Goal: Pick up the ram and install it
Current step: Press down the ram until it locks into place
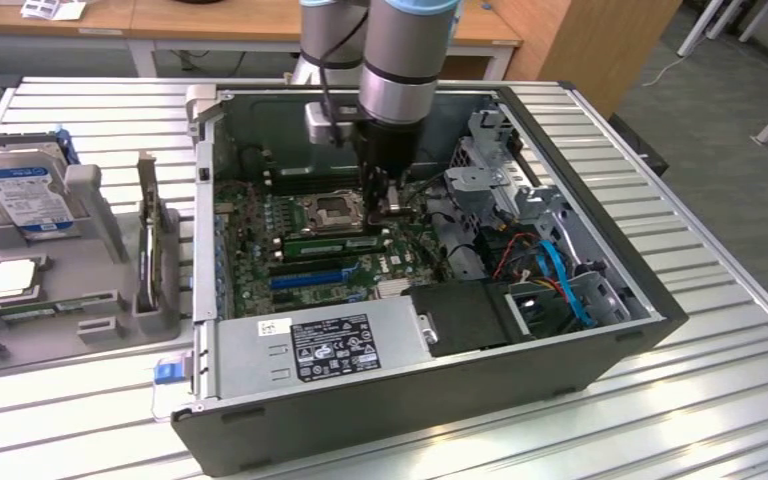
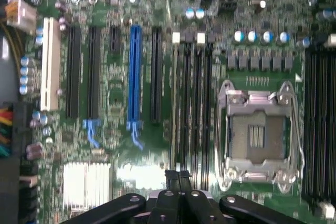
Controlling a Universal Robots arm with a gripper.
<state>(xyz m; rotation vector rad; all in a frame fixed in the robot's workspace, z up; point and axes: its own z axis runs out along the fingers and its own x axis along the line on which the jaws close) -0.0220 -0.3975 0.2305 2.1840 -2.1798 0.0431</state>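
The ram (image 1: 335,243) is a long green stick standing on edge in a slot on the motherboard (image 1: 257,215), between the CPU socket (image 1: 331,210) and the blue slots. My gripper (image 1: 388,213) reaches down into the open computer case and hovers at the end of the ram toward the exterior view's right; contact cannot be told. In the wrist view the gripper (image 2: 177,179) is shut, its fingers pressed together with nothing between them, over one end of the row of long black memory slots (image 2: 191,103) beside the CPU socket (image 2: 259,135). The ram's top edge is not distinct there.
The case's walls (image 1: 584,160) surround the arm, with a drive cage and blue cables (image 1: 558,270) on the exterior view's right and the power supply (image 1: 317,345) in front. Outside on the left, a grey stand (image 1: 37,300) holds a hard drive (image 1: 17,190) and an upright dark card (image 1: 157,250).
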